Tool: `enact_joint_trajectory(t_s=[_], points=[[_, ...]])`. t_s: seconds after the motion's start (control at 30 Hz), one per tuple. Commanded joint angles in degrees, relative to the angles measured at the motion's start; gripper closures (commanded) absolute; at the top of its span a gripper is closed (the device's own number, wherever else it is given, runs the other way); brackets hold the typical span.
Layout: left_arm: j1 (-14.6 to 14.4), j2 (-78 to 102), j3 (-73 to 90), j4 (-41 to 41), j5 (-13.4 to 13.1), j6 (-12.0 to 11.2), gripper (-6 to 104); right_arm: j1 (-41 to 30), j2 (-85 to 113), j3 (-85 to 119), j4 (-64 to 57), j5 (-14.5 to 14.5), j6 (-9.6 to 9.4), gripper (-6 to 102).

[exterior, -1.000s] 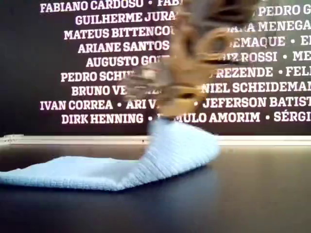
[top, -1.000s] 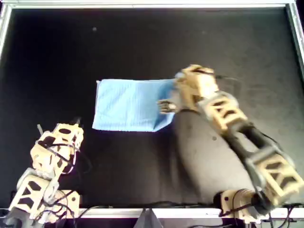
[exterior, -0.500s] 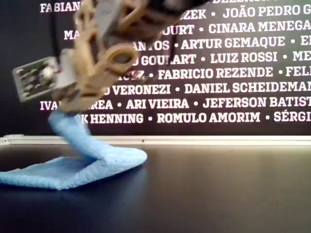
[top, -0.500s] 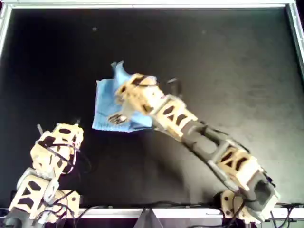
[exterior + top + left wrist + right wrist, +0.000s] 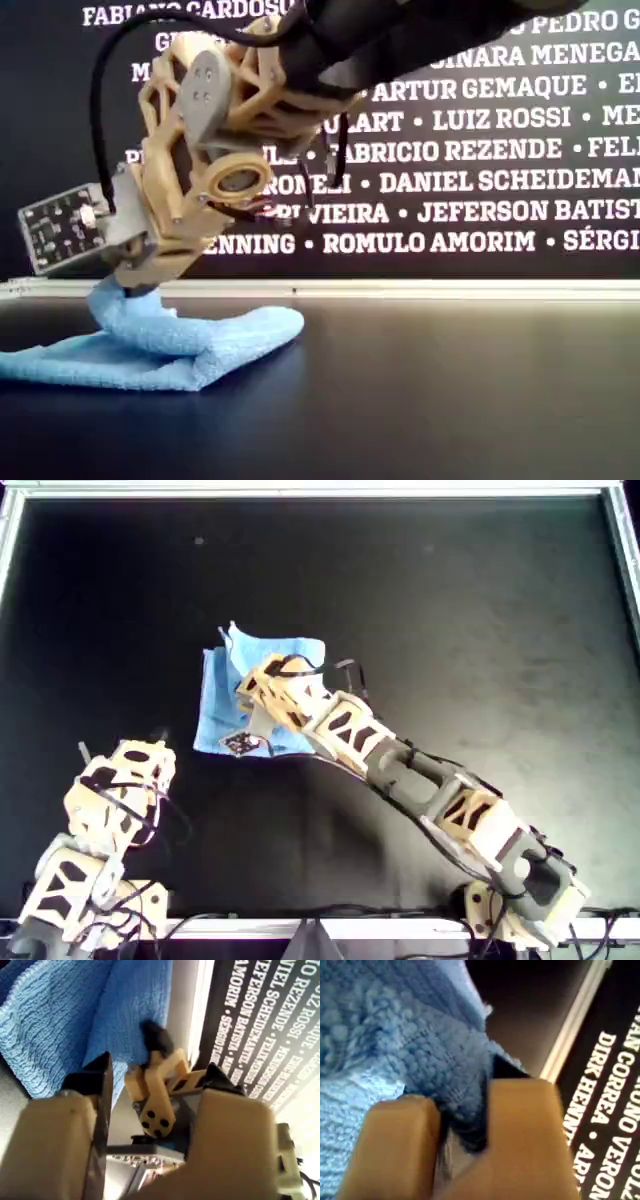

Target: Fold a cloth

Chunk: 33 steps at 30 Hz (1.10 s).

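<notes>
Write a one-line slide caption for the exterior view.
My second gripper pinches a raised edge of the thin light blue microfibre-like cloth, carrying it across the black table.

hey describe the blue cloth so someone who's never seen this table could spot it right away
Look at the black table in the overhead view: the cloth lies left of centre, under the arm reaching across. It is pale blue, partly doubled over, one edge pinched up by my second gripper. It is the only fabric in view.

Arms: tan lattice shells over black joints, black cables; bare circuit board [image 5: 62, 226] beside one pincer [image 5: 140, 291].
</notes>
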Motion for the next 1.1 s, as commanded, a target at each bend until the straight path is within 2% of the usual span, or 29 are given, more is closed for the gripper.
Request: enact_joint_trajectory(t_s=[0.0,0.07,0.3,0.47,0.57,0.8,1.07], points=[[-0.7,0.18,-0.7,-0.88,0.18,0.44,32,0.88,3.96,-4.48,-2.11,-0.53,0.35,43],[-0.7,0.18,-0.7,-0.88,0.18,0.44,32,0.97,4.04,-4.48,-2.02,-0.35,0.35,39],[-0.62,1.05,-0.7,-0.88,-0.26,0.44,32,0.35,8.61,-2.11,0.62,0.26,-0.53,39],[-0.62,1.14,-0.7,-0.88,-0.26,0.44,32,0.26,19.34,4.75,8.7,-0.53,-0.62,39],[-0.62,1.14,-0.7,-0.88,-0.35,0.44,32,-1.05,28.12,11.6,14.68,0.35,-0.62,39],[-0.53,1.14,-0.7,-0.88,-0.44,0.44,32,-9.84,53.96,36.91,21.62,0.35,-0.62,39],[-0.44,1.14,-0.7,-0.88,-0.44,0.44,32,-26.02,88.68,71.81,21.62,0.44,-0.62,39]])
